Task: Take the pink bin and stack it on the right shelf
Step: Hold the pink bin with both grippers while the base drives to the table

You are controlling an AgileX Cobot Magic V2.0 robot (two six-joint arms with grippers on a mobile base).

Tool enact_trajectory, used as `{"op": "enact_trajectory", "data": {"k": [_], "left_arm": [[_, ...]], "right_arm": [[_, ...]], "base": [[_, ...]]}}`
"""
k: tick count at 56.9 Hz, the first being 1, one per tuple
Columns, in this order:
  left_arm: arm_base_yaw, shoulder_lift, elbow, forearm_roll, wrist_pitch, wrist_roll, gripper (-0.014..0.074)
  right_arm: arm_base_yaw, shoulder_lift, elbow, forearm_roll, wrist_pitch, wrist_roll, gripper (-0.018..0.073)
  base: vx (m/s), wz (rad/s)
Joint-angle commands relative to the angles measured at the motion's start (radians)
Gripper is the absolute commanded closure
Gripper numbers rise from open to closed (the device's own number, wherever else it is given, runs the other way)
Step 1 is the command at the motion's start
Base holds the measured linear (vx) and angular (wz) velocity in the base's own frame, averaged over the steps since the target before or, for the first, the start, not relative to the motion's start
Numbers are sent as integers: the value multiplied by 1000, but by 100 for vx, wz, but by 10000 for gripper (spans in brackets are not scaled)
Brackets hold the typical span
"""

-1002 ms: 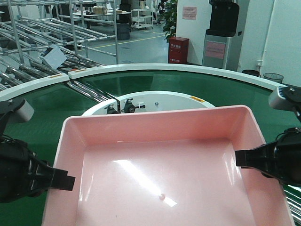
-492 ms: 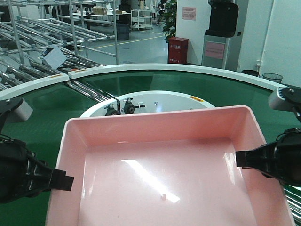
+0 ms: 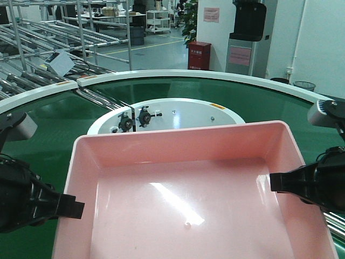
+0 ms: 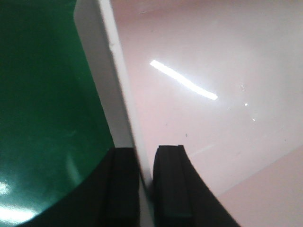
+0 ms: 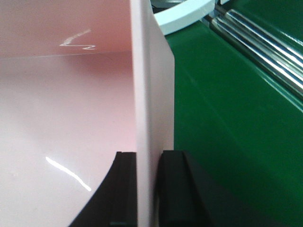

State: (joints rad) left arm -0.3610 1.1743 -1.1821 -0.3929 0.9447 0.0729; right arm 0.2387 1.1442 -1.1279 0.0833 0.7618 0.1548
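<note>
**Change from the earlier frame:** in the front view the background has shifted. The white hub [image 3: 178, 110] inside the green conveyor belt [image 3: 48, 129] now shows more of its top face. The red cabinet [image 3: 199, 54] has moved slightly toward the upper left. The pink bin [image 3: 183, 216] and both arms keep their places in the frame.

**Pink bin:** fills the lower centre of the front view, level, over the belt. Its glossy inside holds nothing but light streaks. Whether its base touches the belt cannot be determined.

**Left end effector** [image 4: 146, 156]: pinches the bin's left wall, one finger inside the bin and one outside over the belt.

**Right end effector** [image 5: 149, 163]: pinches the bin's right wall in the same way, one finger on each side of the wall.
</note>
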Motion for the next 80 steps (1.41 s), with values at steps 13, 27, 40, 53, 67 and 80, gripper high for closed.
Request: {"op": "enact_trajectory", "data": {"k": [13, 27, 40, 53, 67, 80], "left_arm": [[1, -25, -31, -5, -48, 13, 598], [1, -26, -31, -4, -47, 13, 598], [1, -26, -31, -4, -47, 13, 598], [1, -26, -31, -4, -47, 13, 598], [1, -26, -31, -4, -47, 13, 598], [1, -26, -31, -4, -47, 13, 598]], "right_arm": [[-10, -29, -38, 28, -108, 2, 568], [-10, -29, -38, 28, -108, 2, 568], [-10, -29, -38, 28, -108, 2, 568], [-10, -29, -38, 28, -108, 2, 568], [-10, -29, -38, 28, -108, 2, 568], [-10, -29, -38, 28, -108, 2, 568]], "base": [[-28, -8], [-30, -17], [-27, -41], [-22, -66], [-17, -76], [-10, -74]]}}
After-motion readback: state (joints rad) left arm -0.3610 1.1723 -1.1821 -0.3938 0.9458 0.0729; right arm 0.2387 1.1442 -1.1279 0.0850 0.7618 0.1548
